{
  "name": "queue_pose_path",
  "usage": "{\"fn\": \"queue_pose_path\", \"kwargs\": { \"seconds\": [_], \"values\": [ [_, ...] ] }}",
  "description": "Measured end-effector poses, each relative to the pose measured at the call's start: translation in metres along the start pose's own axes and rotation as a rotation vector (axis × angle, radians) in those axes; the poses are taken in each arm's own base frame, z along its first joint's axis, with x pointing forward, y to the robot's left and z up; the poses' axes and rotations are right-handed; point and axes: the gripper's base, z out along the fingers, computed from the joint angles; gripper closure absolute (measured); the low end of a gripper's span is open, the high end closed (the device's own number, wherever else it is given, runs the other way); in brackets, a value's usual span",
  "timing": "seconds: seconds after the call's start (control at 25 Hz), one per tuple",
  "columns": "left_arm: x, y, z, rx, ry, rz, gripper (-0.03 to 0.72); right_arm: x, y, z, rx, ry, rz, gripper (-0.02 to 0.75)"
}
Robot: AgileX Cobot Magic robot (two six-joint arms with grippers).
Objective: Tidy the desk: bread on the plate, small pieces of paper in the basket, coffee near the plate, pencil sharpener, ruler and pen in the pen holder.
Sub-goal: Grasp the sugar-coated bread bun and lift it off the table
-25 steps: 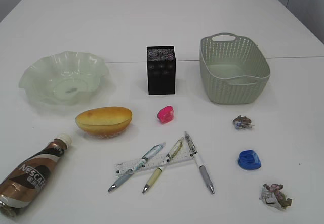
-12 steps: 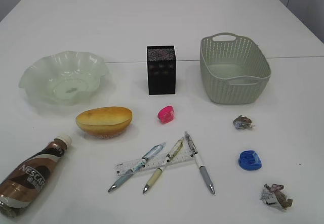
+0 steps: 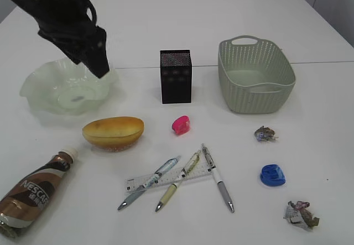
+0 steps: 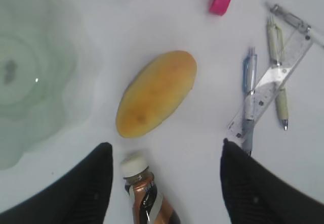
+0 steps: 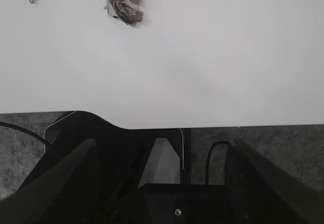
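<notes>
1. White bench (image 3: 232, 18) with a thin seam across it fills pretty much the whole exterior view; the right wrist view shows its near edge with dark speckled floor below.
2. Containers: the plate (image 3: 41, 93), pale green and ruffled, sits at the left with no task item in it. The black mesh pen holder (image 3: 176, 76) stands upright in the middle; can't see inside. The basket (image 3: 255, 76) at the right looks bare inside.
3. Bread (image 3: 113, 132) lies on the bench just in front of the plate, not on it.
4. Coffee (image 3: 34, 193) lies on its side at the front left, white cap pointing toward the bread.
5. Ruler (image 3: 166, 178) lies under three pens (image 3: 176, 181) near the front middle. Pink sharpener (image 3: 181, 125) sits between bread and pens, blue one (image 3: 272, 175) further right.
6. Two crumpled paper bits (image 3: 265, 134) lie on the right side.
7. Left pincer (image 4: 164, 183) hangs spread above the bread and the coffee cap, pinching nothing.
8. Right pincer (image 5: 159, 176) is spread too, empty, back at the bench edge.
</notes>
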Motion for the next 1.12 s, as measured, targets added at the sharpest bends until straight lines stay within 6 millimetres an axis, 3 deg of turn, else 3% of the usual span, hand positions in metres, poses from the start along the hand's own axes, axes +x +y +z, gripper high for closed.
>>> {"fn": "queue_pose_path", "kwargs": {
  "seconds": [0.12,0.36,0.8,1.12],
  "values": [
    [-0.002,0.001,0.023,0.017,0.053,0.038,0.181,0.0,0.0,0.0,0.0,0.0,0.0,0.174],
    [-0.008,-0.008,0.043,0.036,0.071,0.152,0.172,0.0,0.0,0.0,0.0,0.0,0.0,0.174],
    [-0.005,-0.004,0.106,0.021,0.218,0.215,0.17,-0.004,0.0,0.0,0.004,-0.038,-0.004,0.174],
    [-0.002,-0.001,0.132,0.036,0.27,0.257,0.17,-0.004,-0.001,0.0,0.01,-0.041,-0.006,0.174]
  ]
}}
